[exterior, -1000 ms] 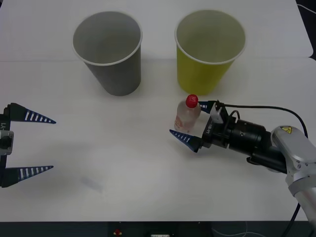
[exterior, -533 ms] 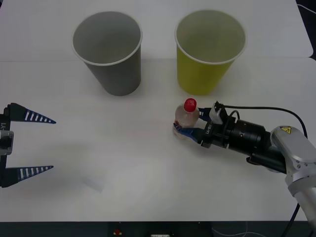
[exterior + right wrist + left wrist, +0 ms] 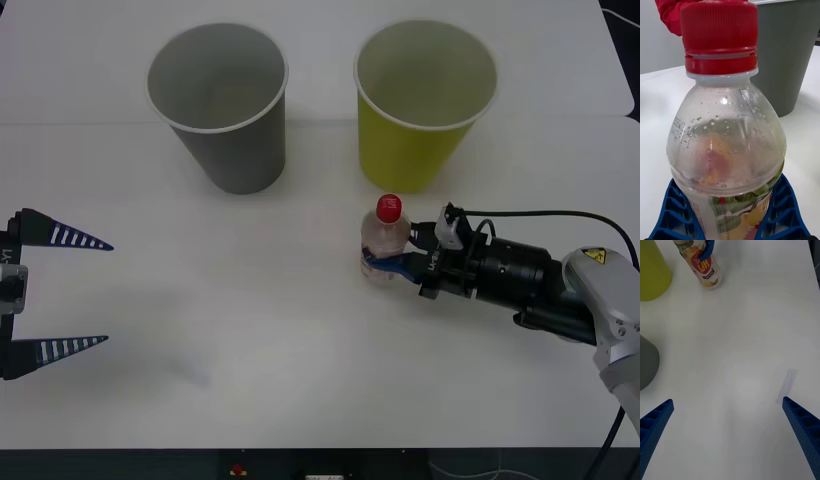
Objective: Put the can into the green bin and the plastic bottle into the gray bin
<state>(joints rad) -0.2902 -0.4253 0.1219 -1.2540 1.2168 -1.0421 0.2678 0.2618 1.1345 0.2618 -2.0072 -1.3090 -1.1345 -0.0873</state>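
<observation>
**Figure: Right gripper clamped on the upright bottle, gray bin off to the robot's left**

Your right gripper (image 3: pixel 388 262) was clenched on the plastic bottle (image 3: pixel 382 243), 1 blue ribbed finger (image 3: pixel 784 213) pressed to each side of the lower body, as the right wrist view showed. You had reached in low and nearly level from the robot's right, so the fingers crossed the bottle's long axis, which stood vertical with the red cap (image 3: pixel 719 35) uppermost. From the pictures you could not tell whether the base was touching the table (image 3: pixel 300 330) or just clear of it.

Outward from the grasp, the yellow-green bin (image 3: pixel 424 105) stood just beyond the bottle, near but apart from it. The gray bin (image 3: pixel 222 105), where this bottle belonged, lay farther off, forward and to the robot's left, beside the yellow-green bin with a gap between the 2. In the right wrist view the gray bin's wall rose directly behind the cap.

Judged from this layout, your coming move turned on 1 relation: the target rim stood well above the cap, so the bottle needed lifting above that rim before travelling leftward, and the yellow-green bin was to be passed, not entered.

Your left gripper (image 3: pixel 55 295) waited at the table's left edge, fingers spread wide and holding nothing, well apart from the bottle. The right arm was the nearer 1 by far.
</observation>
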